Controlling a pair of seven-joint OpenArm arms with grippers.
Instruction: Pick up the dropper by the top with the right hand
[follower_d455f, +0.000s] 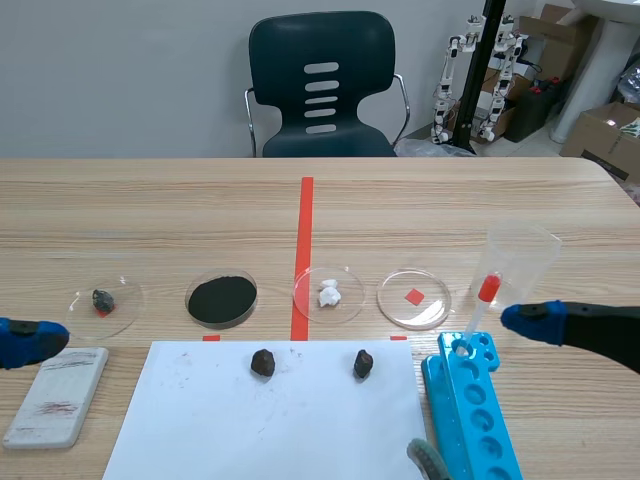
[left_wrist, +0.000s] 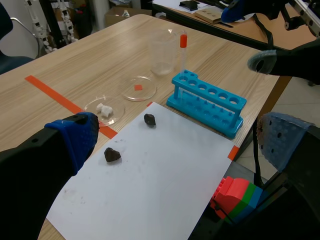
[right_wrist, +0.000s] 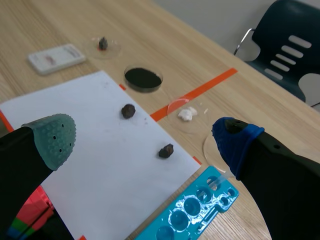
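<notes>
The dropper (follower_d455f: 484, 303), a clear tube with a red bulb on top, stands upright in the far end hole of the blue rack (follower_d455f: 478, 425), in front of a clear beaker (follower_d455f: 520, 262). My right gripper (follower_d455f: 480, 390) is open and wide, its blue pad just right of the dropper's bulb and its grey-green pad low near the rack's front. In the right wrist view only the dropper's clear stem (right_wrist: 220, 178) shows beside the blue finger (right_wrist: 232, 142). In the left wrist view the dropper (left_wrist: 183, 50) rises from the rack (left_wrist: 207, 102). My left gripper (left_wrist: 180, 140) is open and holds nothing.
A white paper sheet (follower_d455f: 260, 420) carries two dark stones (follower_d455f: 263, 362) (follower_d455f: 364, 363). Behind it stand several petri dishes: one with a stone (follower_d455f: 104, 300), one with black powder (follower_d455f: 221, 299), one with a white lump (follower_d455f: 329, 294), one with a small red square. A white block (follower_d455f: 58, 395) lies at left.
</notes>
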